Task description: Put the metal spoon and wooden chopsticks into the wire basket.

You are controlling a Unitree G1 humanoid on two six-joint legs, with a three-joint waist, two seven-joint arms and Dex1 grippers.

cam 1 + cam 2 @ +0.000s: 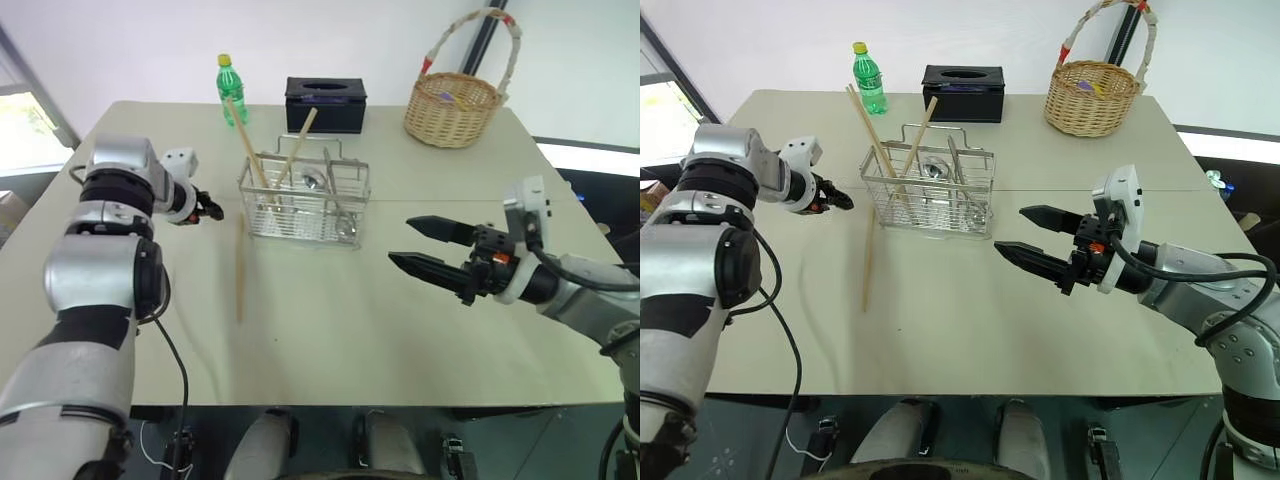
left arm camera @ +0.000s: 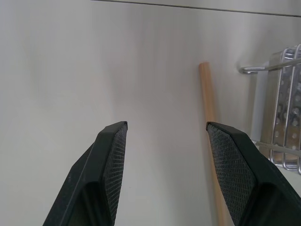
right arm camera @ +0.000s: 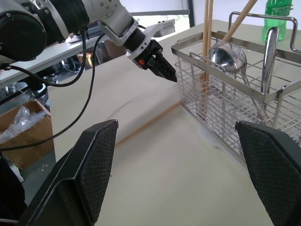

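On the beige tabletop, the wire basket stands near the middle, holding the metal spoon and three wooden chopsticks that lean upright inside it. A fourth chopstick lies flat on the tabletop just beside the basket's left end. The left tool hovers above that chopstick, its fingers apart and empty. The right tool hangs level to the right of the basket, fingers wide apart, gripping nothing. Farther back stand a green bottle, a black tissue box and a wicker basket.
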